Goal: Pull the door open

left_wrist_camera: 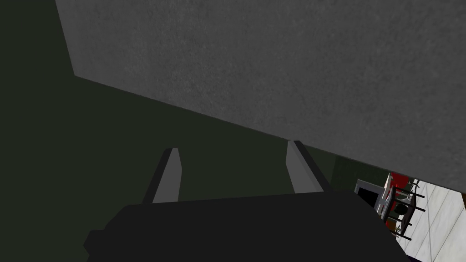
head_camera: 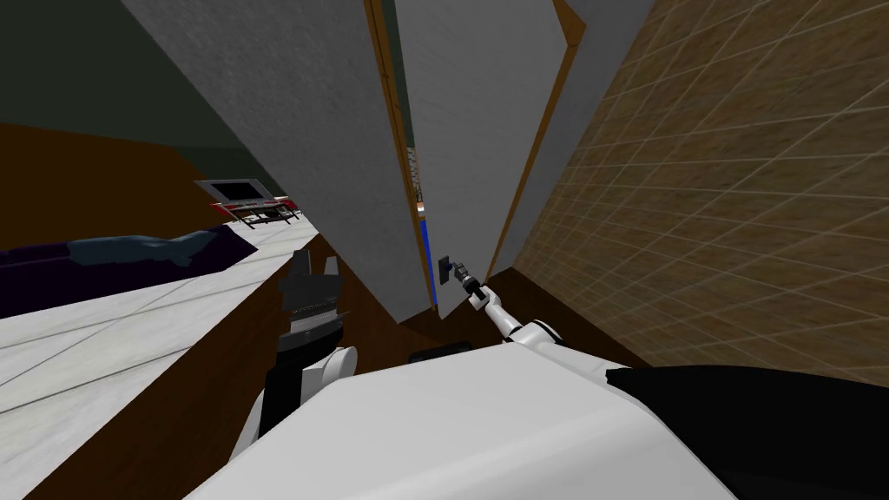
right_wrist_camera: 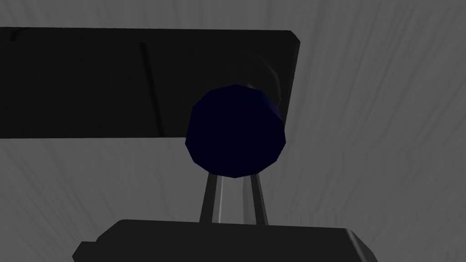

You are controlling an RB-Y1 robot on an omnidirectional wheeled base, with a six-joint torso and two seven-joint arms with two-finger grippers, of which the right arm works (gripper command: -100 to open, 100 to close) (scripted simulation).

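Right gripper (right_wrist_camera: 234, 196) is up at the door's dark blue knob (right_wrist_camera: 235, 131). The right wrist view has that knob dead ahead, seated on a dark plate (right_wrist_camera: 113, 82) against the pale door face. The jaws are pinched narrow and their tips vanish behind the knob, so I can't tell what exactly they nip. The head view gives the wider story: the white door (head_camera: 473, 130) stands ajar in its brown frame (head_camera: 540, 148), with a thin blue strip (head_camera: 424, 234) showing in the gap at the knob's edge. Left gripper (left_wrist_camera: 234, 166) is held up, left of the doorway, jaws released.
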